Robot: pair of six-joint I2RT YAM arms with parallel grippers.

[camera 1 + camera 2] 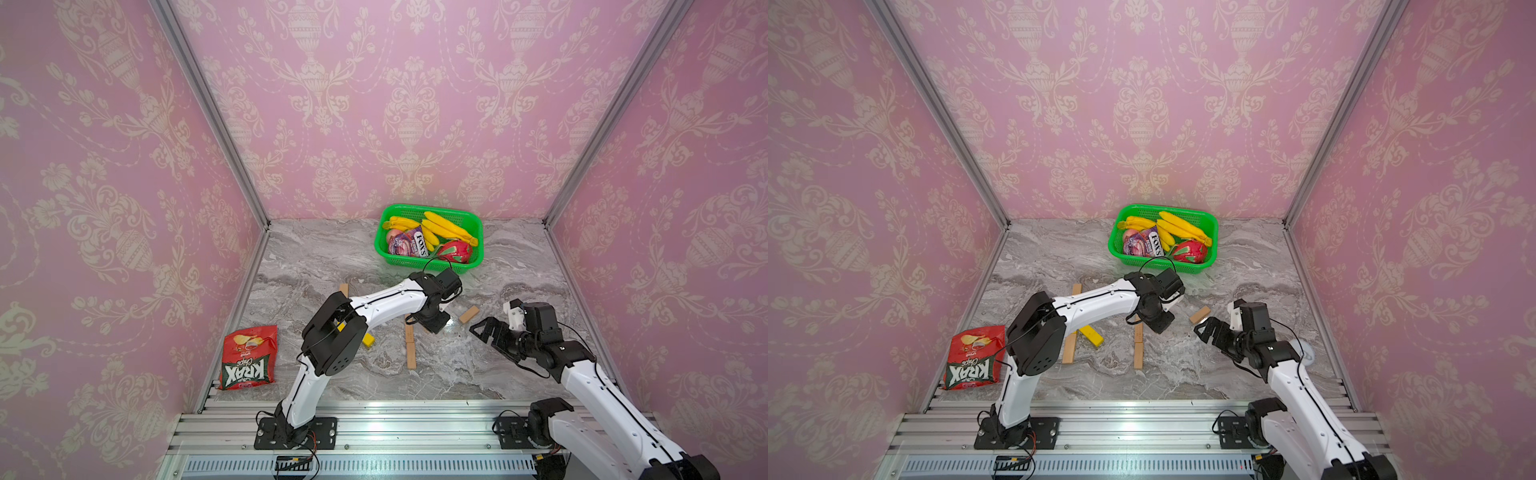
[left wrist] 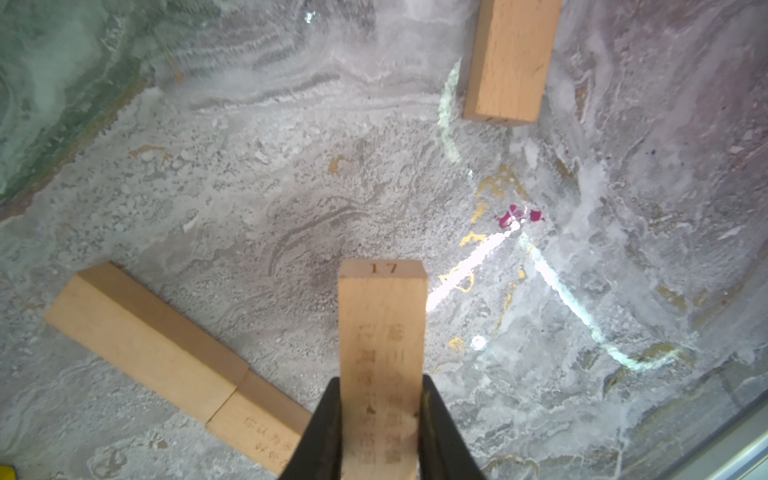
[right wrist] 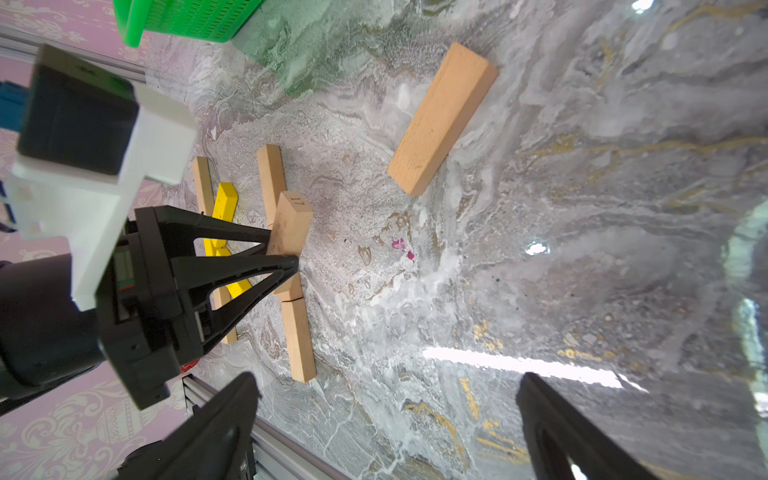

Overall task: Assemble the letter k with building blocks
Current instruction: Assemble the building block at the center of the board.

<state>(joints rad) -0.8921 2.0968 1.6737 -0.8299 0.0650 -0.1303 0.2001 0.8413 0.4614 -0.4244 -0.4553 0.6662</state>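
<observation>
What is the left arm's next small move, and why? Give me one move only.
Probably lower the held wood block to the marble table beside the stem of wood bars, slanted as an arm of the K. The left gripper is shut on it and it seems to hang just over the stem, not yet laid. The right gripper is open and empty.

block (image 2: 382,332) tan | basket (image 1: 395,257) green | table (image 1: 332,257) grey marble | walls (image 1: 415,104) pink damask
</observation>
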